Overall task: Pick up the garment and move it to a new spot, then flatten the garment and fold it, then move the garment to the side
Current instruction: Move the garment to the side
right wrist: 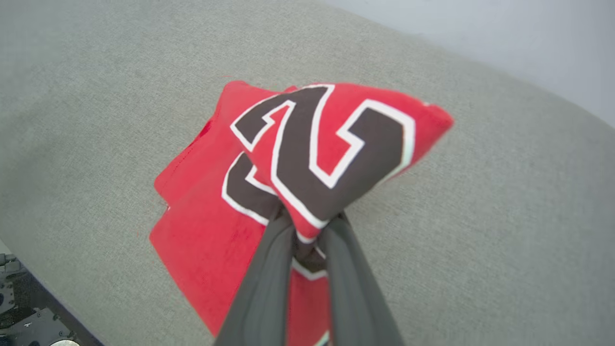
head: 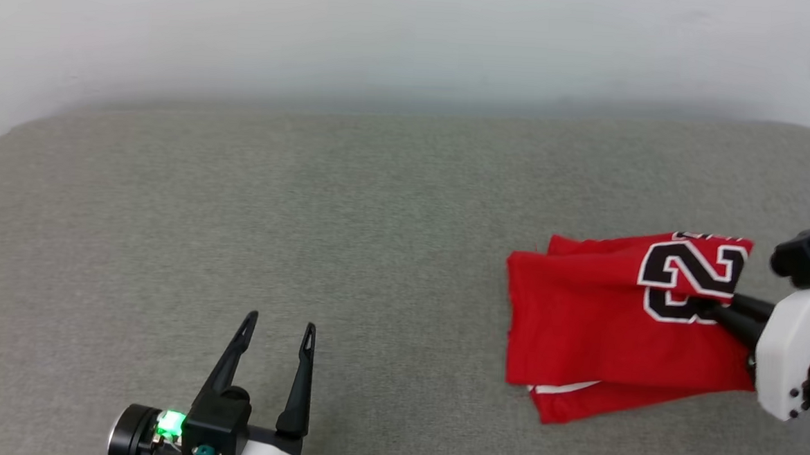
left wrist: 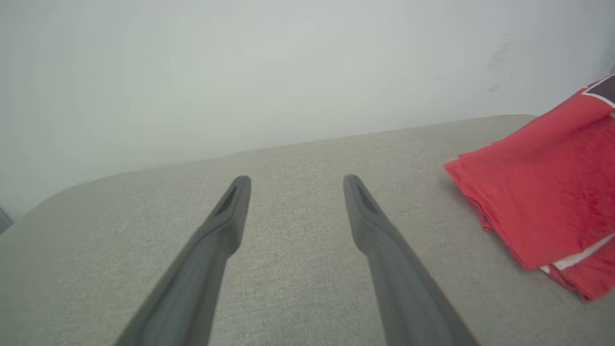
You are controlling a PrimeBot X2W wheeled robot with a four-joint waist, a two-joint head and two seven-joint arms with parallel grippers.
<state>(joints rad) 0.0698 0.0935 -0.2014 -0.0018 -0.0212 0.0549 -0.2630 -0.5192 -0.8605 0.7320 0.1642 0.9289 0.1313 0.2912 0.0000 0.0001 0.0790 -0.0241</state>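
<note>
The garment [head: 587,320] is a folded red jersey with a black, white-outlined number, lying at the right of the grey cushion. My right gripper [head: 709,309] reaches in from the right edge and is shut on the garment's fabric at the number. In the right wrist view the two dark fingers pinch a bunched fold of the garment [right wrist: 331,149], lifted off the layers below; the right gripper [right wrist: 307,230] has cloth between its tips. My left gripper [head: 280,328] stands open at the lower left, well away from the garment [left wrist: 543,192]. Between the left gripper's [left wrist: 297,185] fingers there is only cushion.
A wide grey fabric cushion [head: 308,215] spreads across the view, with a pale wall [head: 387,32] behind it. Its rounded far corners show at left and right. Dark equipment [right wrist: 19,312] sits beyond the cushion's edge in the right wrist view.
</note>
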